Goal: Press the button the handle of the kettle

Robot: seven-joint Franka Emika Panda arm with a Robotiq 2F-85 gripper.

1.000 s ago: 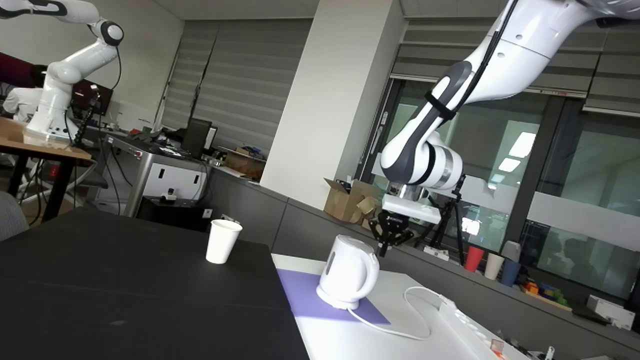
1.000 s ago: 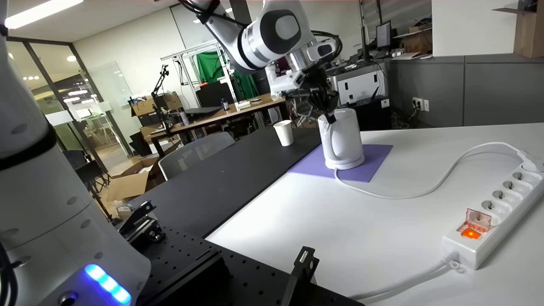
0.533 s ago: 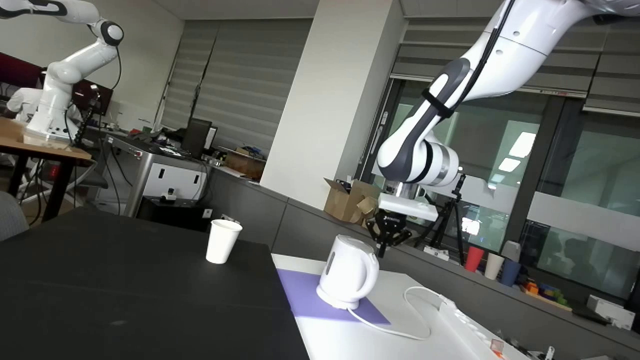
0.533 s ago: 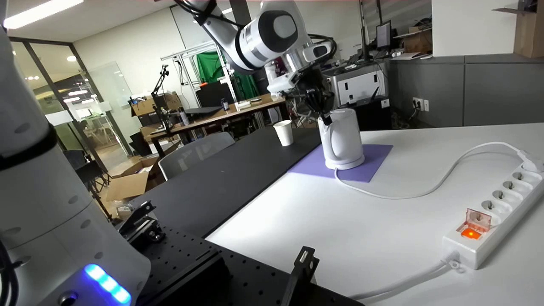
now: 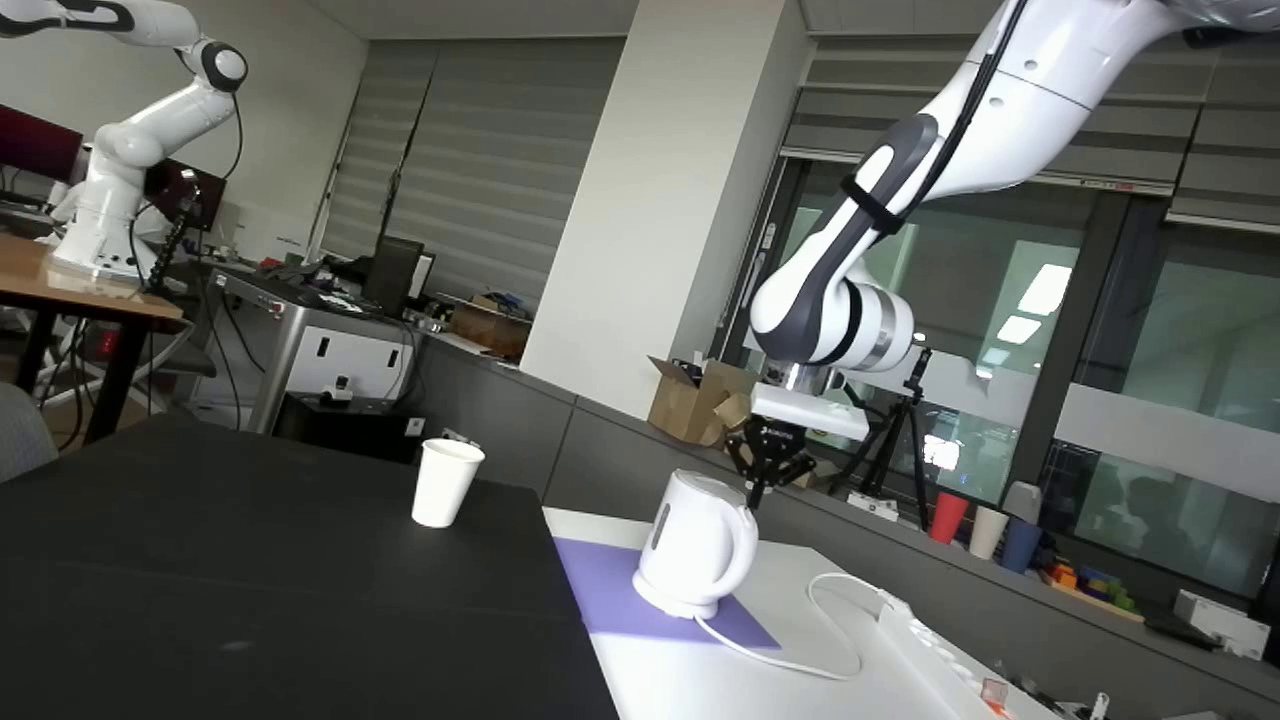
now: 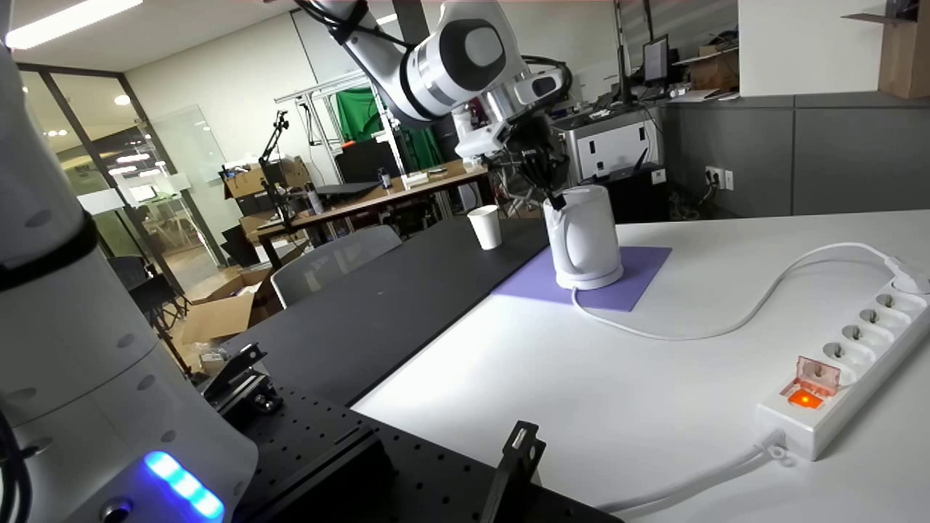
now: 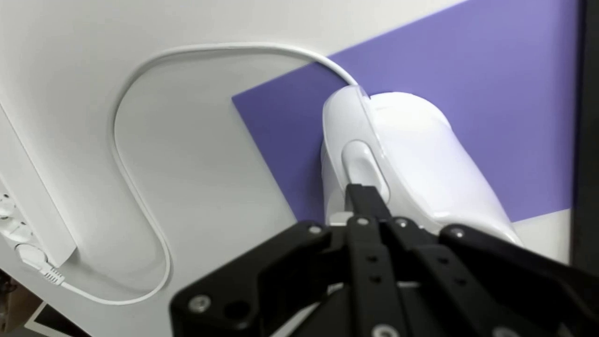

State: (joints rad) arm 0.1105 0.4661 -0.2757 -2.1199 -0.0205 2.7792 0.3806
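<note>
The white kettle (image 5: 685, 540) stands upright on a purple sheet in both exterior views (image 6: 592, 236) and in the wrist view (image 7: 416, 145). Its white loop handle (image 5: 744, 550) also shows in an exterior view (image 6: 565, 243) and in the wrist view (image 7: 344, 112). An oval button (image 7: 362, 164) is set in the top of the handle. My gripper (image 7: 361, 187) is shut, fingers together and nothing between them. Its fingertips overlap the near end of the button in the wrist view; I cannot tell whether they touch. The gripper points down at the handle's top in both exterior views (image 5: 755, 498) (image 6: 557, 202).
The purple sheet (image 7: 491, 84) lies on the white table (image 6: 508, 378) beside a black table (image 5: 300, 600). A small white cup (image 5: 445, 485) stands on the black table. A white cord (image 6: 697, 338) runs from the kettle to a power strip (image 6: 861, 388) with a lit orange switch.
My gripper has shifted slightly left in both exterior views, staying at the handle's top. It stays shut. The kettle and cup have not moved. A figure at the far back left has gone.
</note>
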